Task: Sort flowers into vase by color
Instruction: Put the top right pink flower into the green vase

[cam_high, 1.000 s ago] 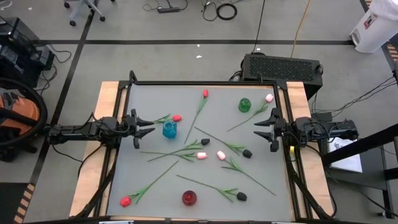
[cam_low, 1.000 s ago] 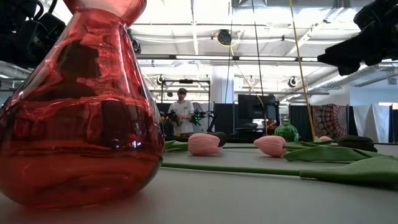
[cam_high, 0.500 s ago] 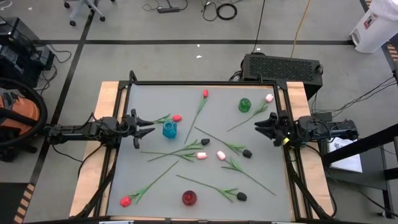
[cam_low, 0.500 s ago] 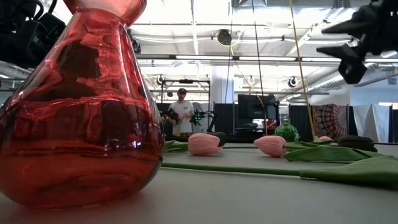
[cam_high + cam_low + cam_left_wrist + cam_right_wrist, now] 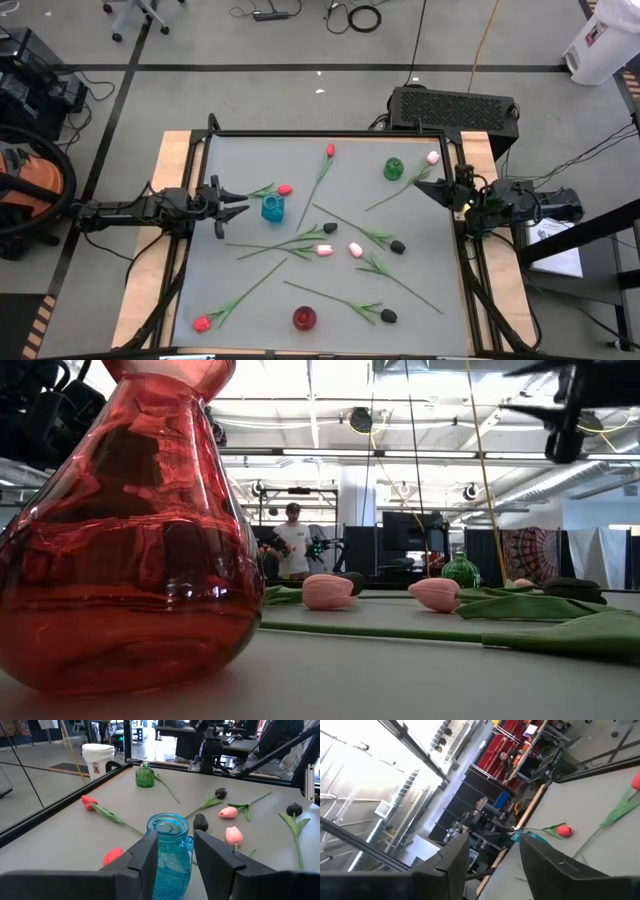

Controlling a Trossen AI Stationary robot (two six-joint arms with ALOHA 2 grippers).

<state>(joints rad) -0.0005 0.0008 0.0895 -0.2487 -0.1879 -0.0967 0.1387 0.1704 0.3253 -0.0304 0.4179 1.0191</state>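
Several tulips lie flat on the grey table (image 5: 240, 160): red heads (image 5: 330, 151), (image 5: 285, 189), (image 5: 201, 323), pink heads (image 5: 432, 157), (image 5: 325, 250), (image 5: 355, 250), black heads (image 5: 329, 228), (image 5: 398, 246), (image 5: 388, 316). A blue vase (image 5: 272, 208), a green vase (image 5: 393, 169) and a red vase (image 5: 304, 318) stand upright. My left gripper (image 5: 238, 202) waits open at the left edge, just short of the blue vase (image 5: 169, 851). My right gripper (image 5: 428, 188) is open at the right edge, raised and rolled, above a pink tulip's stem (image 5: 395, 197).
A black frame rail (image 5: 330, 134) borders the table. In the low view the red vase (image 5: 130, 560) fills the near left; pink heads (image 5: 328, 591), (image 5: 435, 594) and a green leaf (image 5: 570, 632) lie beyond it. A person (image 5: 292, 545) stands far behind the table.
My right gripper has risen well above the table at the right edge and rolled about its own pointing line, its fingers keeping the same gap. The left arm, flowers and vases have stayed put.
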